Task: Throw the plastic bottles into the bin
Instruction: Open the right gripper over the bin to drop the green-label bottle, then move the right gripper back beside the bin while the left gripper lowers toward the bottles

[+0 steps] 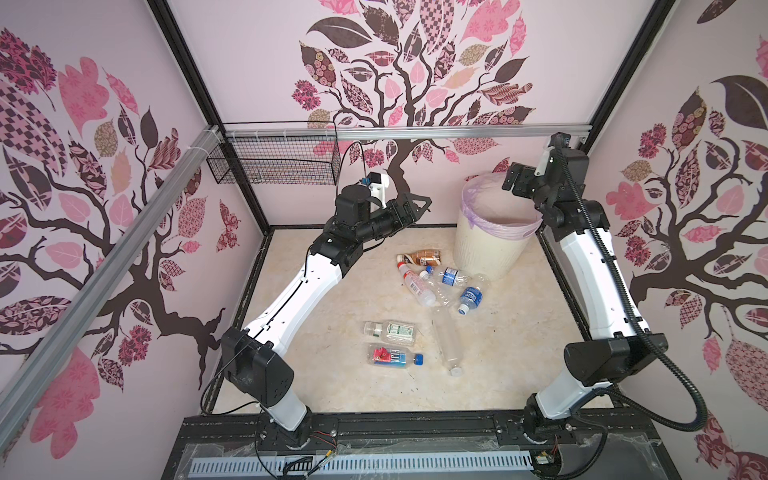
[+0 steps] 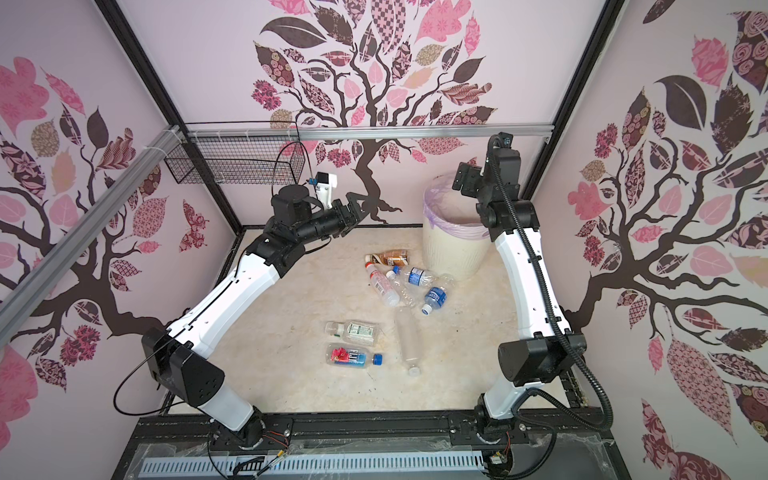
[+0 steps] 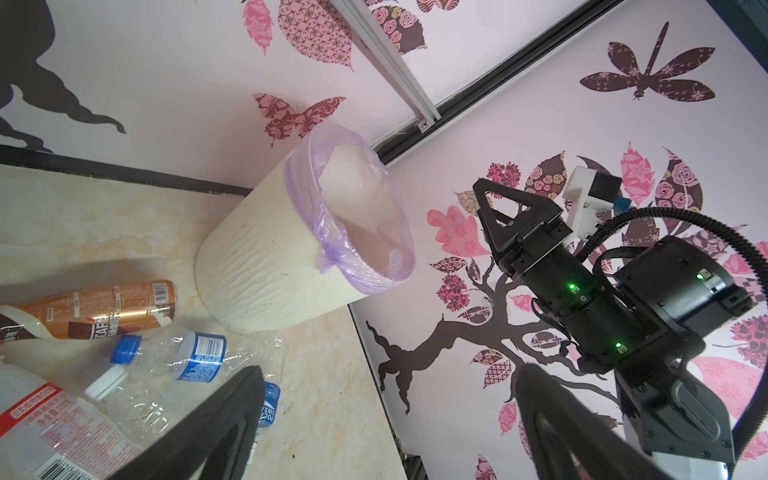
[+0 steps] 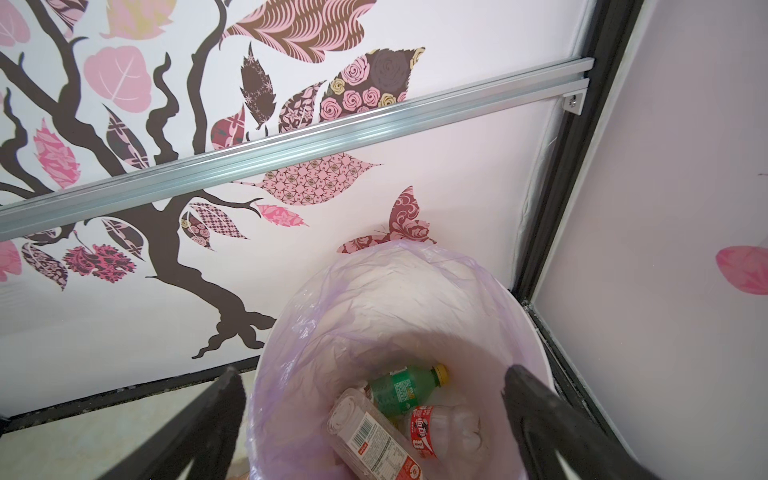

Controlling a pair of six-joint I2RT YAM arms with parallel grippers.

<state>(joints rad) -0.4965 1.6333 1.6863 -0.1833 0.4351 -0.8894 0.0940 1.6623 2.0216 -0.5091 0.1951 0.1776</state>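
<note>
Three bottles (image 4: 374, 436) lie flat inside bin (image 4: 395, 291); right tool (image 1: 515, 180) spread above it, left tool (image 1: 417, 205) spread, empty.

We look down into the bin (image 4: 395, 299), lined with a lilac bag (image 4: 291, 332). At its bottom lie a green bottle (image 4: 399, 392) with a yellow cap, a clear red-labelled bottle (image 4: 440, 432) touching it, and a clear white-labelled bottle (image 4: 370, 436) beside both. Our right gripper (image 4: 374, 374) hangs over it, fingers (image 4: 203, 419) wide apart, empty.
</note>
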